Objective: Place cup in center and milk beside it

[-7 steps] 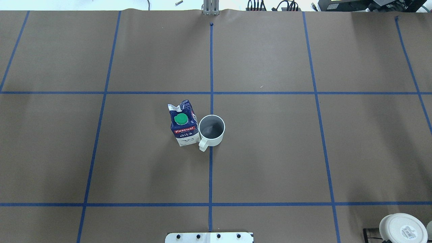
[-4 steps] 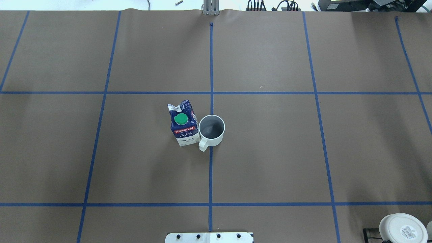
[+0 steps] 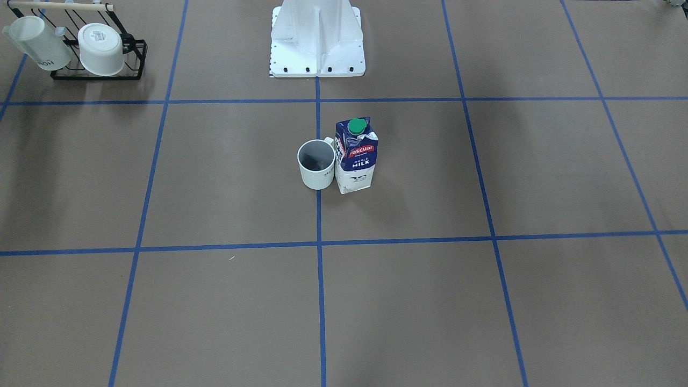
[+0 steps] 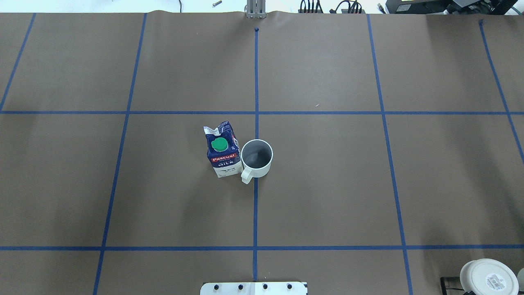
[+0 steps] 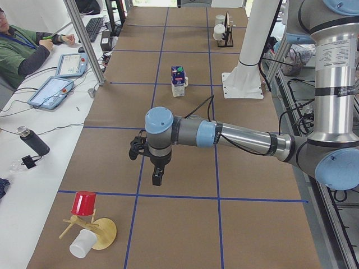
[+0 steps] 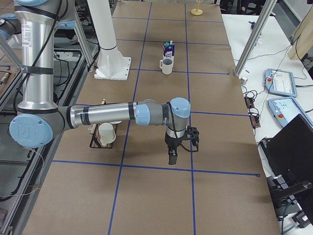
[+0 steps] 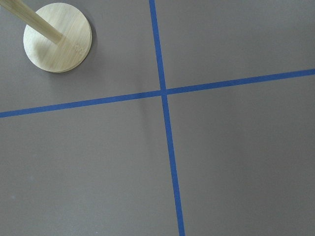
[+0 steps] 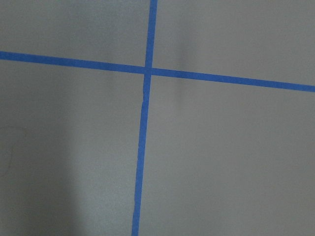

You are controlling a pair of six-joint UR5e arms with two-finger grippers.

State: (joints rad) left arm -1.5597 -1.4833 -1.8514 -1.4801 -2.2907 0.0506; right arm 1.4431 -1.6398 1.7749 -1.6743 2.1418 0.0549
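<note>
We find the cup [image 4: 256,157] upright on the table's [image 4: 327,184] middle, far from every edge, with the milk [image 4: 223,152] just beside it, as the task asks. The left end effector [image 5: 157,178] and right end effector [image 6: 172,156] hang over opposite table ends. We cannot tell whether they are released or clenched.

The left arm [image 5: 241,137] is stretched out level over the worktop's left end, with the left gripper [image 5: 157,178] pointed straight down, clear of the surface. The right arm [image 6: 107,113] is held likewise over the right end, the right gripper [image 6: 172,156] pointed down. Whether either pair of jaws is open or closed can't be made out.
</note>
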